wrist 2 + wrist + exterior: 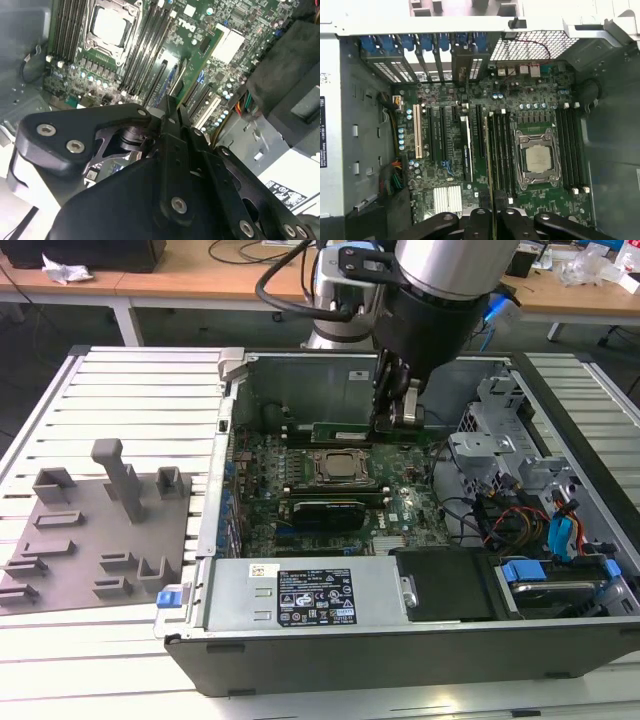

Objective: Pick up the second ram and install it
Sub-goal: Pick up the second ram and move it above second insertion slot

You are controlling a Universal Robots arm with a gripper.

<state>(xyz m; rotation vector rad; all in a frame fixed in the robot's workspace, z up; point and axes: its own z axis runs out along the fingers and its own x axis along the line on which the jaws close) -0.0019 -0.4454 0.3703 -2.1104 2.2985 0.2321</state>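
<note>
The 2nd ram [340,430] is held edge-on by the gripper [398,420], clamped tight on it, inside the computer case [400,660]. It is aligned along the memory slots [502,150] beside the processor socket [537,159]

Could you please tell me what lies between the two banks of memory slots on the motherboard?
The processor socket lies between them, as the first wrist view shows. The gripper holds the second ram above the motherboard.
</note>
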